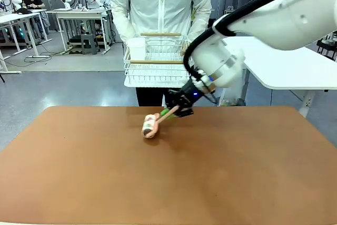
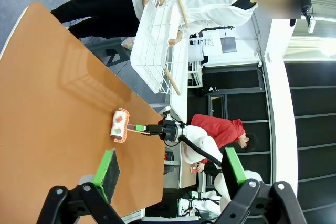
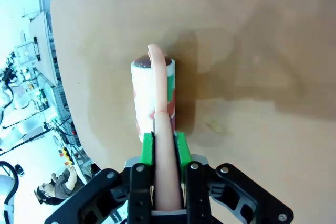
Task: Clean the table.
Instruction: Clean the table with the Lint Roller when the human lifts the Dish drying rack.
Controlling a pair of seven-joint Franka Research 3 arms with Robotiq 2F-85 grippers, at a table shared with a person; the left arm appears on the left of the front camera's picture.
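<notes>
Right wrist view: the right fingers [image 3: 147, 148] pinch the pink handle of a lint roller [image 3: 152, 95], whose drum rests on the reddish-brown tabletop [image 3: 252, 35]. The drum's red and green print is too small to read. Left wrist view shows the left fingers [image 2: 107, 169] spread wide, holding nothing.

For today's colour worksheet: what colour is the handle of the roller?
The handle is pale pink, seen best in the right wrist view.
</notes>
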